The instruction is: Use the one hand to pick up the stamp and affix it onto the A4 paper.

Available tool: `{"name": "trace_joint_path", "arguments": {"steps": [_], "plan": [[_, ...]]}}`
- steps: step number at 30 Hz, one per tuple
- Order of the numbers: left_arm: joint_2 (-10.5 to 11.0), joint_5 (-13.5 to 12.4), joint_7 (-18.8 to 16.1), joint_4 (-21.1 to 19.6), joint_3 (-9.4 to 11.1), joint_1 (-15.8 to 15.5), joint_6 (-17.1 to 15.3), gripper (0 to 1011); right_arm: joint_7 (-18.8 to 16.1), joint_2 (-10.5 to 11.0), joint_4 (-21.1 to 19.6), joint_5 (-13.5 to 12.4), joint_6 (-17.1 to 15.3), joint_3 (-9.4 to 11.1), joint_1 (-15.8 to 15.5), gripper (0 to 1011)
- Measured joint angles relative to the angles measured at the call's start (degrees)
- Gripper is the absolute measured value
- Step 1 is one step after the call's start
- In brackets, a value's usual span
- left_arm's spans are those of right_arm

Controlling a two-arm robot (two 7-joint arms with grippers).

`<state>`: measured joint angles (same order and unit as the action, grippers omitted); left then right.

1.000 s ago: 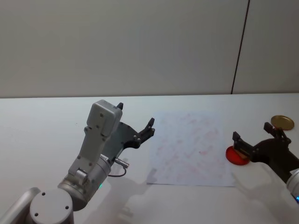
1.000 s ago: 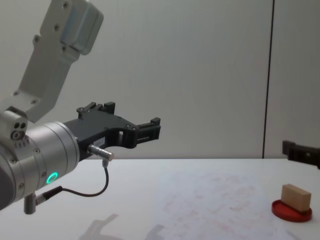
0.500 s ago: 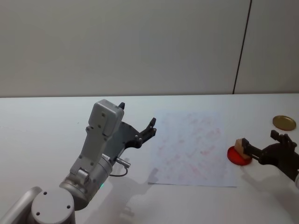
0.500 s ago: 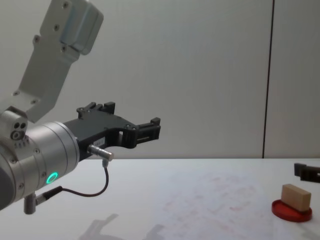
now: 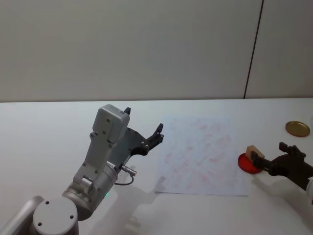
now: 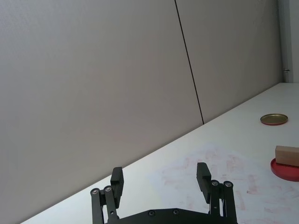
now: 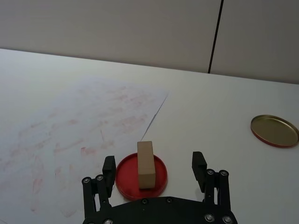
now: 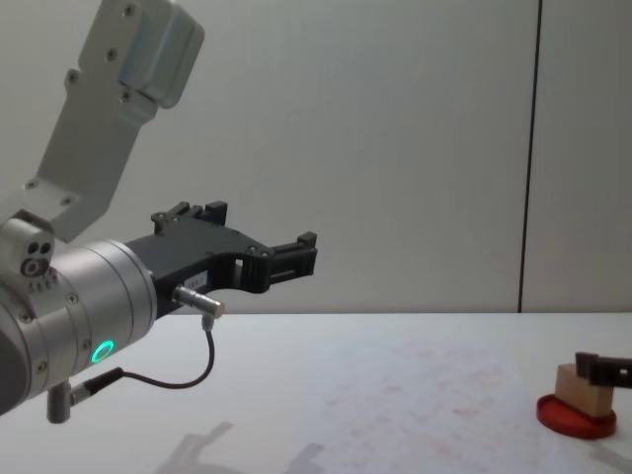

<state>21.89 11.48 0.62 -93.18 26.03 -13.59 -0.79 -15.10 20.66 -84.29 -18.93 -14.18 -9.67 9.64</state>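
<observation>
White counter (image 5: 49, 127) carries everything. On the left, the left end effector (image 5: 142, 121) is held up off the surface with its two fingers spread wide and nothing between them. It points towards the sheet but is well apart from the task's block, so it looks like the idle arm.

In the middle lies the A4 paper (image 5: 200, 154), flat and speckled with faint reddish marks, its right edge near a red disc (image 5: 244, 163).

On that disc stands the stamp (image 5: 253, 152), a pale wooden block, just off the paper's right edge. The right end effector (image 5: 268, 155) is by far the nearer one: it comes in low from the right, wide open and empty, with the block just ahead of its opening. In the right wrist view the stamp (image 7: 146, 163) sits between the two fingers' lines, a little closer to one than the other. Its long axis runs away from the wrist, along the line of reach, so its narrow width lies across the gap. I judge that a short push forward would put the long faces between the pads, ready to close. Whether the tips already flank the block I cannot tell.

Farther right and back lies a gold lid (image 5: 297, 129), clear of all this.
</observation>
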Motion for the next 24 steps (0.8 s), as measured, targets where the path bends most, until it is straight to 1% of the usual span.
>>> {"name": "trace_joint_path", "arguments": {"steps": [7,15,17,18,21,22,23,24], "plan": [[0.0,0.0,0.0,0.0,0.0,0.0,0.0,993,-1.07,-0.57,2.13,0.87,-0.77,-0.57,1.22,1001],[0.0,0.0,0.0,0.0,0.0,0.0,0.0,993,-1.66,-1.06,3.56,1.68,-1.28,-1.15,1.97,1001],[0.0,0.0,0.0,0.0,0.0,0.0,0.0,993,-1.79,-1.17,3.83,1.9,-1.4,-1.3,2.13,942],[0.0,0.0,0.0,0.0,0.0,0.0,0.0,993,-1.79,-1.17,3.83,1.9,-1.4,-1.3,2.13,942],[0.0,0.0,0.0,0.0,0.0,0.0,0.0,993,-1.91,-1.31,4.16,2.13,-1.52,-1.47,2.32,888],[0.0,0.0,0.0,0.0,0.0,0.0,0.0,993,-1.96,-1.38,4.28,2.23,-1.57,-1.55,2.39,837],[0.0,0.0,0.0,0.0,0.0,0.0,0.0,993,-1.97,-1.41,4.34,2.26,-1.57,-1.59,2.42,821],[0.0,0.0,0.0,0.0,0.0,0.0,0.0,993,-1.97,-1.46,4.42,2.31,-1.58,-1.64,2.45,765]]}}
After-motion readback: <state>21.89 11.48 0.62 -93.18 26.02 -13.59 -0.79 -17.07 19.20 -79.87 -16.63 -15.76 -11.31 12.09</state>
